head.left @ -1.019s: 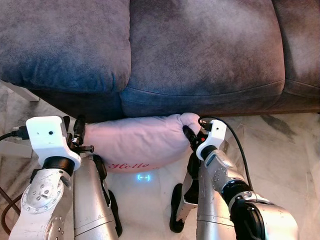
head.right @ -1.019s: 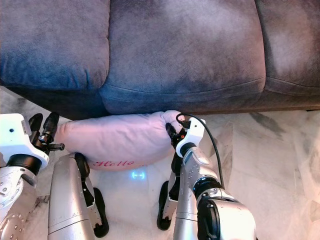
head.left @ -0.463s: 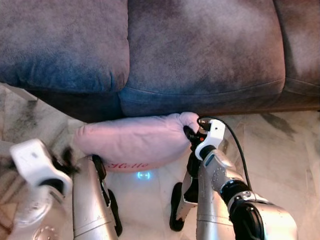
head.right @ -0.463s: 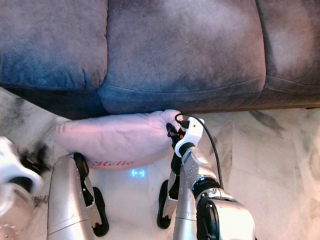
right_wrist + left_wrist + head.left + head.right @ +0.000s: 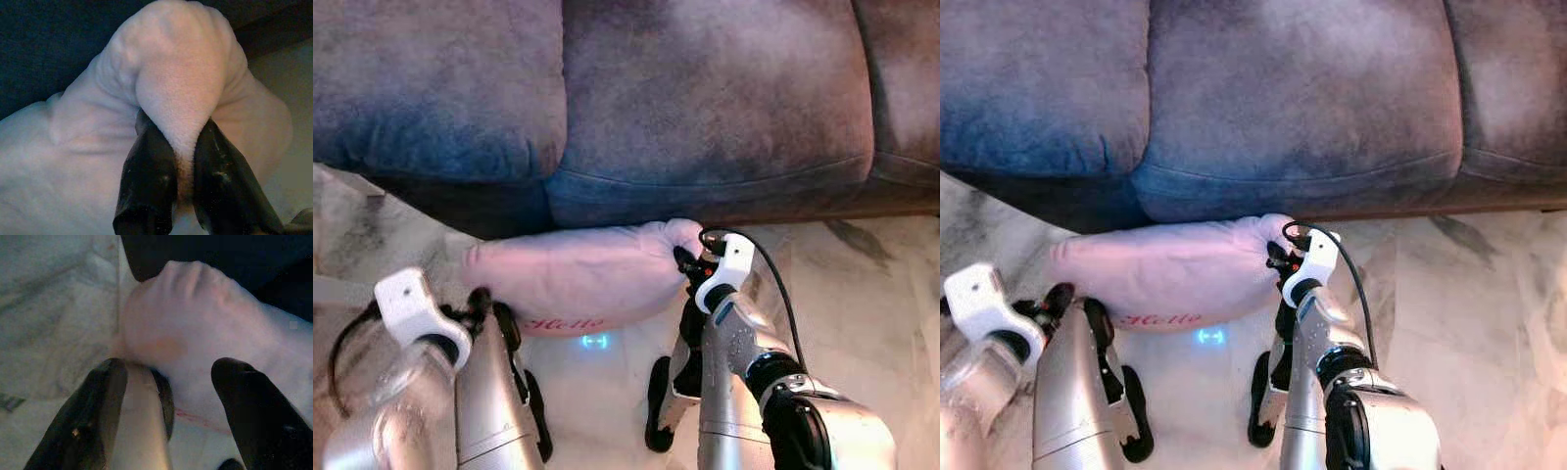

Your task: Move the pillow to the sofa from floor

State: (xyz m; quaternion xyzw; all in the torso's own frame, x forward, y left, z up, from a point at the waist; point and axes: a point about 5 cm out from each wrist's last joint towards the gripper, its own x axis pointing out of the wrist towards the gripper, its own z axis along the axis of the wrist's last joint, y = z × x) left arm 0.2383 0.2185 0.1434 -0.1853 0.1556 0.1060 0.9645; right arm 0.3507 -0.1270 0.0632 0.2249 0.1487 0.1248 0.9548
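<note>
The pale marble floor (image 5: pixel 862 294) bears the pink pillow (image 5: pixel 578 274) beside the sofa (image 5: pixel 705 98).

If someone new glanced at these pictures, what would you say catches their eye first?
Most likely the pink pillow, lying on the marble floor against the foot of the dark grey sofa, with red lettering on its near side. Next, the right end effector has a fold of the pillow's corner pinched between its black fingers. The left end effector is open beside the pillow's other end, not gripping it.
</note>
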